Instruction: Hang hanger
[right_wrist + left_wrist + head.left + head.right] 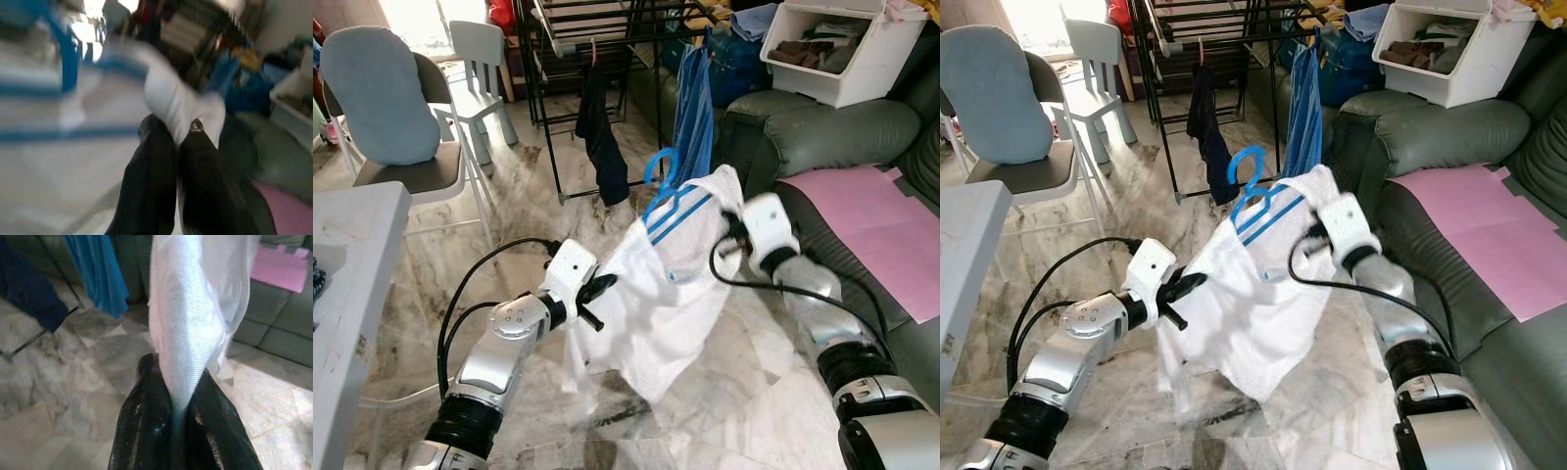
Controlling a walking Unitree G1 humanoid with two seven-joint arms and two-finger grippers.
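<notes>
Hanger (662, 178), blue, sits inside the white shirt (656, 284), its hook poking up just above and beside the right gripper (732, 227), whose fingers are pinched on the shirt's shoulder. The left gripper (592, 292) is clamped on the shirt's left side, farther from the hook. The drying rack (607, 24) lies ahead and above both, so the right arm probably leads.

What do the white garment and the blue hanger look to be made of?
White garment: thin woven or mesh-like synthetic fabric, faint sheen, weave visible where the left gripper pinches it. Blue hanger: probably moulded plastic, smooth, uniform colour.
</notes>
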